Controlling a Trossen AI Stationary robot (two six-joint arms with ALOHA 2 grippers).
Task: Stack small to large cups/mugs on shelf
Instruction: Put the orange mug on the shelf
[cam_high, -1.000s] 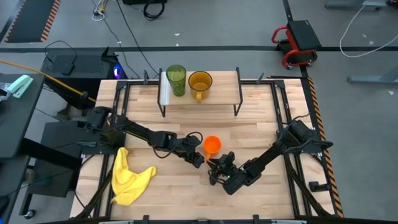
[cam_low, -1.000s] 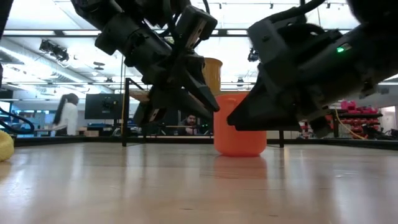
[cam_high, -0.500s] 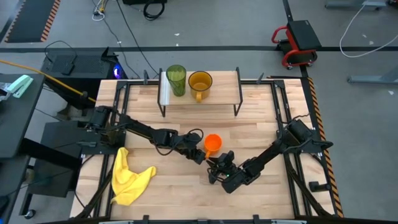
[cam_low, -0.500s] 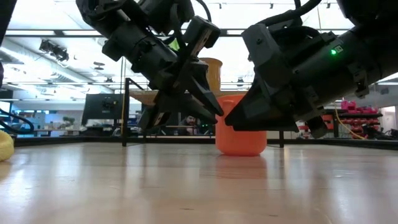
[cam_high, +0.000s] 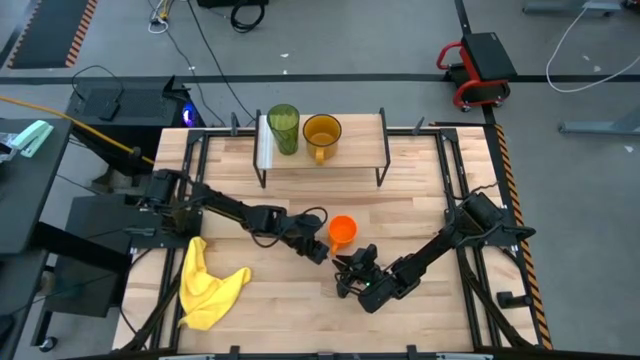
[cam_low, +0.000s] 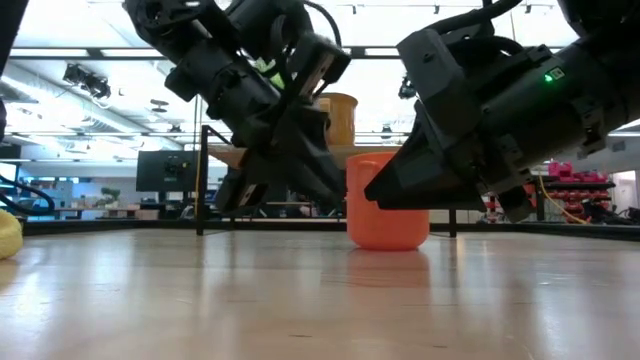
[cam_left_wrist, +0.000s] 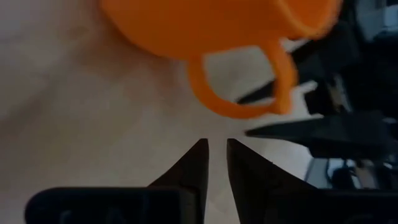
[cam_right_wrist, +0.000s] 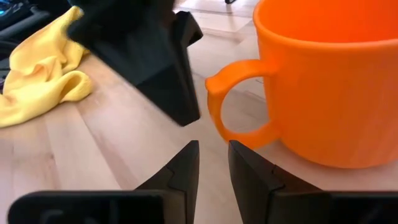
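The orange mug (cam_high: 342, 231) stands upright on its base on the slatted tabletop, its loop handle (cam_right_wrist: 214, 106) turned toward the near side. My left gripper (cam_left_wrist: 216, 144) points slanting down at the handle (cam_left_wrist: 242, 109) from the table's left, its fingertips a narrow gap apart and just short of the loop. My right gripper (cam_right_wrist: 212, 148) comes low from the near right, also narrowly open, with its tips just short of the same handle. The green tumbler (cam_high: 283, 128) and the amber mug (cam_high: 322, 133) stand side by side on the shelf (cam_high: 360, 140).
A crumpled yellow cloth (cam_high: 208, 285) lies near the table's near left corner. A white upright piece (cam_high: 266, 145) stands at the shelf's left end. The shelf's right half is bare board. A screen shows in the room beyond the table.
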